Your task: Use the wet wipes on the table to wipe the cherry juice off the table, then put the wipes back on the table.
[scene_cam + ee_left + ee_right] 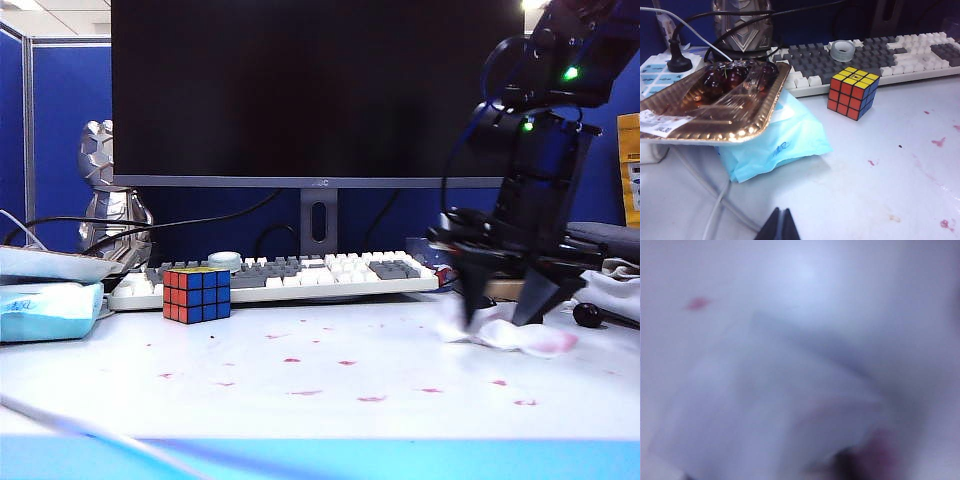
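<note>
Right gripper [503, 310] is planted on the wet wipes [520, 335], fingers spread on either side of the crumpled sheet.

Cherry juice [345, 362] is spotted over the table [320, 420] out beyond those jaws. Left gripper [781, 227] is parked well away, jaws together, with a Rubik's cube [852, 92] seen beyond it.

Surface: white table [330, 420], light-blue front edge.
On it: cherry juice [371, 398] spots, wet wipes [520, 338], keyboard [300, 275], colour cube [197, 294], light-blue pack [45, 310].
</note>
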